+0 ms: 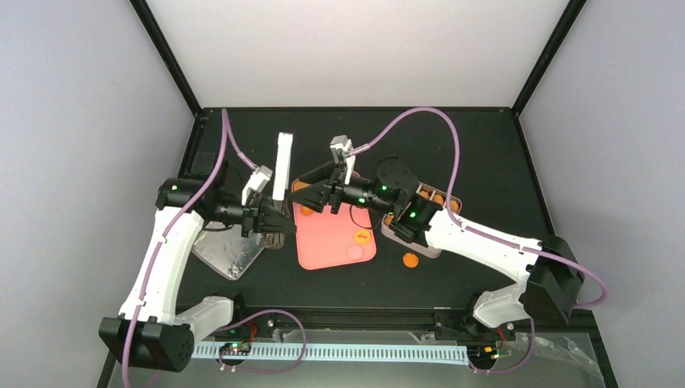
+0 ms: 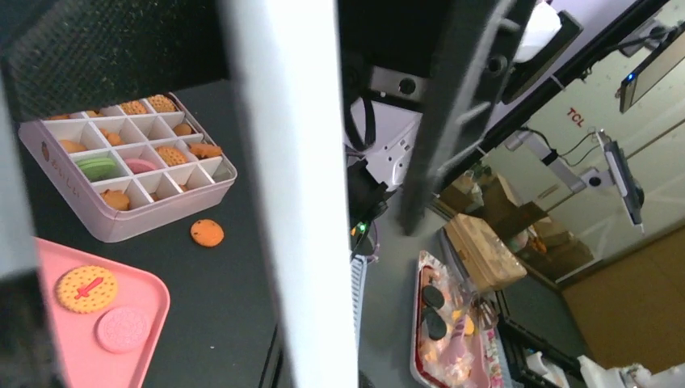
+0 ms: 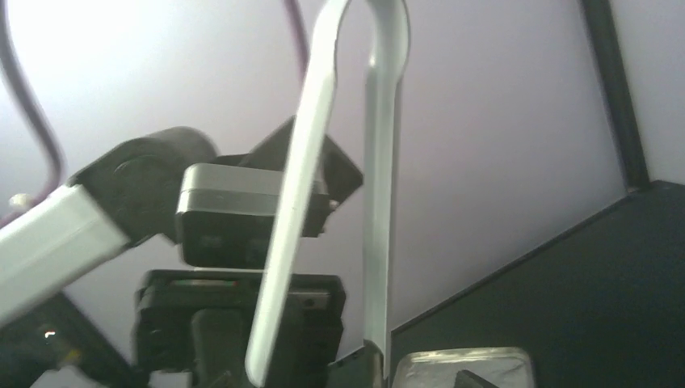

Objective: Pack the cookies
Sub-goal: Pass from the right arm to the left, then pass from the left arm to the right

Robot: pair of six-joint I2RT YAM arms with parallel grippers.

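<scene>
Long white tongs [image 1: 282,166] stand upright between the two arms. My left gripper [image 1: 273,220] is shut on their lower part, and a blade fills the left wrist view as a broad white bar [image 2: 283,202]. My right gripper [image 1: 305,194] sits just right of them with its fingers spread, holding nothing. The right wrist view shows the tongs [image 3: 378,162] with the bend on top and the blades apart. An orange cookie [image 1: 363,237] and a pink one [image 1: 355,252] lie on the pink tray [image 1: 323,242]. Another orange cookie [image 1: 410,259] lies loose on the table.
A pink compartment box [image 2: 161,212] holds several cookies and lies partly under my right arm [image 1: 401,239]. A clear lid [image 1: 230,250] lies below my left forearm. The black cage posts rise at the table's far corners.
</scene>
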